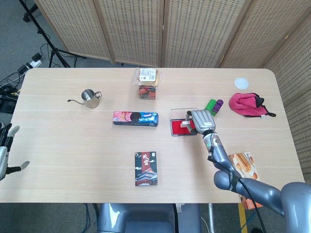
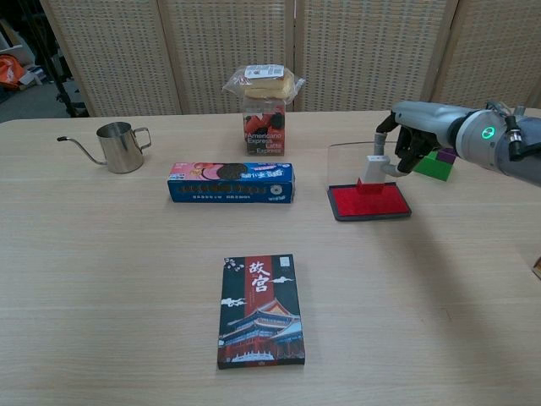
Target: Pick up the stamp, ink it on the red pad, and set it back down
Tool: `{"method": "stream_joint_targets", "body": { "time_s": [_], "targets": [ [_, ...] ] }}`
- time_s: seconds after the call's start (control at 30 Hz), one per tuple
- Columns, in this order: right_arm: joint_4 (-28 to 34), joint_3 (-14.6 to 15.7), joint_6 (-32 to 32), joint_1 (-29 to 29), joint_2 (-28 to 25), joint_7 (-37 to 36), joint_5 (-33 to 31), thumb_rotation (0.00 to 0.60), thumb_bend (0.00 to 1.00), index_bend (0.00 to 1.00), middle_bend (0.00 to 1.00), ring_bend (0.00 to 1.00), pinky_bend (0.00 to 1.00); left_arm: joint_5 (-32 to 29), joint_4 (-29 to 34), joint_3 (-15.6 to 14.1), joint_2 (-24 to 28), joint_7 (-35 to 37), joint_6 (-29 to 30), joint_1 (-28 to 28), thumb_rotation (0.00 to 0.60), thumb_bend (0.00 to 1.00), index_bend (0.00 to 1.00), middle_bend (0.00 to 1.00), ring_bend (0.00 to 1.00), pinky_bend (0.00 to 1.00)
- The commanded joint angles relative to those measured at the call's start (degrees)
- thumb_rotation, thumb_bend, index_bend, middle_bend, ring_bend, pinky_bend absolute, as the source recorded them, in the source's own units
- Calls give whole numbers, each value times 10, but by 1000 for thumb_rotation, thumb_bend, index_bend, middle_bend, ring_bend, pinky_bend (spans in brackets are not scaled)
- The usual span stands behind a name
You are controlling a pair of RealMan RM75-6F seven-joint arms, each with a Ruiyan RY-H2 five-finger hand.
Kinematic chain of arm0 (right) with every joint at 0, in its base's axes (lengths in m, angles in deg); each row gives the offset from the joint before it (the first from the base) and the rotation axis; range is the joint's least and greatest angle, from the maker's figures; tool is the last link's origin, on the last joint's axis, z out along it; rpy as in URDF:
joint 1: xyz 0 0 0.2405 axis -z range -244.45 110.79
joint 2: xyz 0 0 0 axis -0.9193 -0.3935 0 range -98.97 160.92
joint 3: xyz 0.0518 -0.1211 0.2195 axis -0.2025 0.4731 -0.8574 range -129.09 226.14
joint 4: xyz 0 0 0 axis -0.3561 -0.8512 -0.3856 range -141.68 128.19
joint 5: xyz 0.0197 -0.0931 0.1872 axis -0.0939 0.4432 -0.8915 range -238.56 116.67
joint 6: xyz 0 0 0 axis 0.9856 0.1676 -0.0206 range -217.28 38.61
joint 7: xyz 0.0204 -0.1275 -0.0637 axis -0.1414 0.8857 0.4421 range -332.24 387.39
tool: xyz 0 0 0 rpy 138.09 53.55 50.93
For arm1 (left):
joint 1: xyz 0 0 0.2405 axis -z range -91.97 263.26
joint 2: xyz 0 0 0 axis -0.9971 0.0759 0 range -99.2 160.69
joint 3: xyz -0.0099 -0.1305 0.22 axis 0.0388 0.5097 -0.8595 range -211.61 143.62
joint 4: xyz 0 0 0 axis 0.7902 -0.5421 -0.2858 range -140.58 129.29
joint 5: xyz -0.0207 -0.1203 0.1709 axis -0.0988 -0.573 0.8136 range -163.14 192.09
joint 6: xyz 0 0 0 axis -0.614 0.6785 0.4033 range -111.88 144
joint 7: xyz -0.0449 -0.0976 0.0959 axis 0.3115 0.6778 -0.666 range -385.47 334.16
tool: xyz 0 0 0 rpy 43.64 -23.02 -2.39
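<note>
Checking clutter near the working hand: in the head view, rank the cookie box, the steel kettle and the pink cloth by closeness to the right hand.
From the right hand:
1. Pink cloth, to its right.
2. Cookie box, to its left.
3. Steel kettle, far left.

red pad (image 2: 369, 201), white-and-red stamp (image 2: 373, 173)
</note>
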Motion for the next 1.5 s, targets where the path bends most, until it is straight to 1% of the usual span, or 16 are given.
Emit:
{"method": "stream_joint_targets", "body": {
  "time_s": [0.03, 0.33, 0.93, 1.13, 1.5],
  "targets": [
    [-8, 1, -2, -1, 3, -5, 2, 600, 609, 564, 938, 1000, 1000, -1, 0, 0, 0, 0, -1, 1, 600, 0, 0, 0, 0, 0],
    [-18, 5, -2, -2, 8, -11, 10, 600, 610, 567, 938, 1000, 1000, -3, -2, -1, -2, -6, -5, 3, 600, 0, 0, 0, 0, 0],
    [-60, 12, -12, -4, 45, -28, 19, 600, 620, 567, 938, 1000, 1000, -15, -8, 1, -5, -5, -15, 8, 600, 0, 0, 0, 0, 0],
    [-76, 20, -17, -2, 56, -33, 28, 600, 620, 568, 938, 1000, 1000, -15, -8, 1, -5, -4, -15, 9, 600, 0, 0, 0, 0, 0],
    [-86, 24, -15, -2, 70, -20, 36, 600, 620, 571, 938, 1000, 1000, -14, -7, 0, -4, 0, -13, 8, 600, 0, 0, 0, 0, 0]
  ]
}}
